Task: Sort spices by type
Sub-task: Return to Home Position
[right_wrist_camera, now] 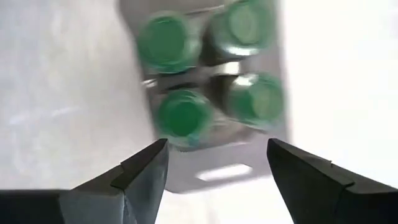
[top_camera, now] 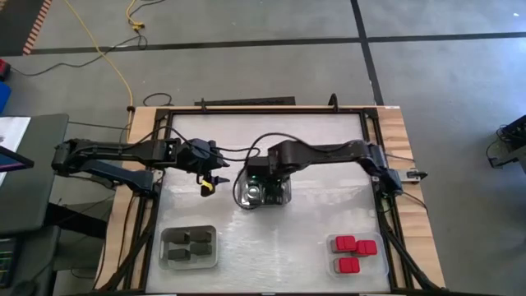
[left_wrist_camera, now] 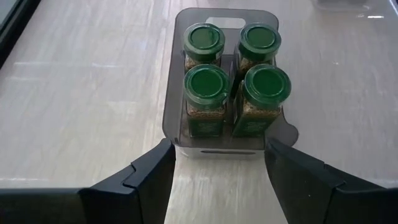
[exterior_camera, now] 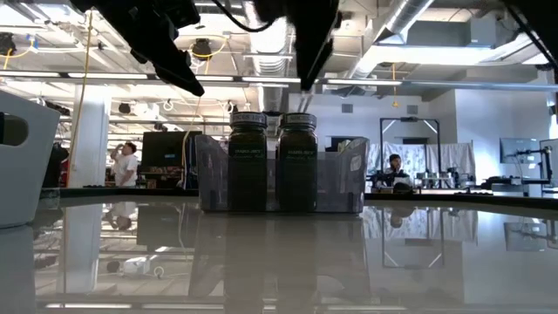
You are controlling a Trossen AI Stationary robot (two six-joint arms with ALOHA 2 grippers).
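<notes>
Over table [top_camera: 329, 140], right tool [right_wrist_camera: 217, 146] gapes, empty.

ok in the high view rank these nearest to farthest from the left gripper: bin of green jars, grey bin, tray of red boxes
From the left gripper:
1. Bin of green jars, mid-table, just beside it.
2. Grey bin, lower left of the picture.
3. Tray of red boxes, lower right, clearly farthest.

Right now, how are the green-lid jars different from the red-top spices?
The green-lidded jars have round lids; the red-topped boxes have squarish tops. The jars stand in a smoky bin mid-table; the red-topped boxes sit in a pale tray near a corner on the right arm's side. Alike: each kind is grouped in its own container.
</notes>
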